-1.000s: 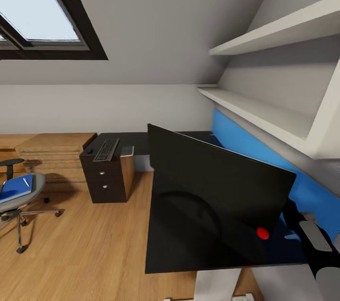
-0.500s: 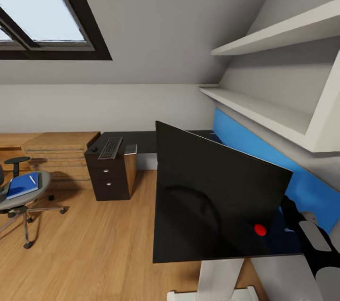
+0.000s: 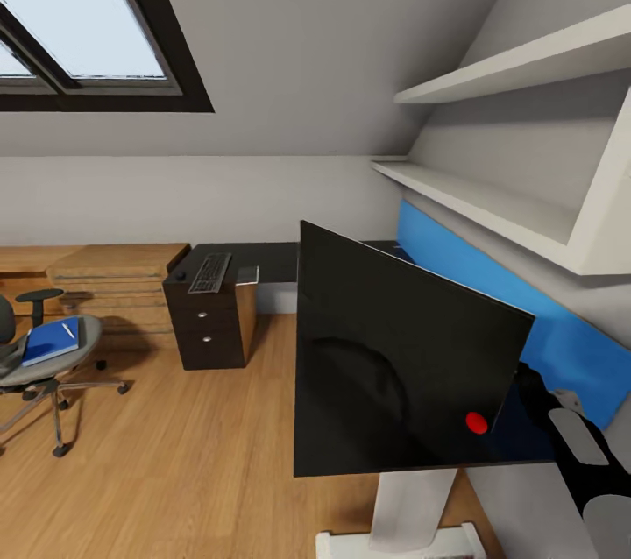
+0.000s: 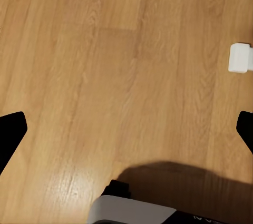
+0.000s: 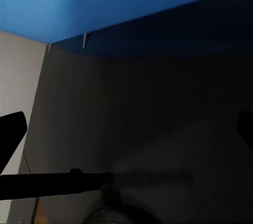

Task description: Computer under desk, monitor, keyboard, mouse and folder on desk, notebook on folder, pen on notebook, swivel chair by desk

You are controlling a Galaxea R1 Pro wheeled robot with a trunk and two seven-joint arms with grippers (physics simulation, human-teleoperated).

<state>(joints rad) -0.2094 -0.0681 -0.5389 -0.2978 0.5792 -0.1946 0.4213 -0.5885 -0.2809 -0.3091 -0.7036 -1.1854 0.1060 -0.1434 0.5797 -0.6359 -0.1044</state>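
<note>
while the monitor (image 3: 399,366) fills the near part of the head view, its dark screen stands tilted on the dark desk, whose pale leg rises from the wooden floor (image 3: 175,454), with a small red dot (image 3: 476,422) low on the screen. behind it the dark desk (image 3: 272,259) runs along the wall under a blue panel (image 3: 491,279), and two white shelves (image 3: 491,217) hang above that on the right. further back on the left a dark drawer unit (image 3: 210,327) stands at the end of the desk, and the keyboard (image 3: 210,272) lies on top of it, with the mouse (image 3: 180,276) just beside it. well apart from the desk, at the left edge, the swivel chair (image 3: 48,366) sits on the floor with the blue folder (image 3: 51,341) on its seat and the pen (image 3: 67,330) lying on top. a skylight (image 3: 79,16) is set in the sloped ceiling above.

the right arm (image 3: 570,445) reaches in behind the monitor's right edge. in the right wrist view the right gripper (image 5: 126,129) has its fingers spread wide, holding nothing, over the dark desk surface near the blue panel. in the left wrist view the left gripper (image 4: 126,129) is also spread wide and empty, pointing down at the bare floorboards, with a small white block (image 4: 241,58) near one edge.
</note>
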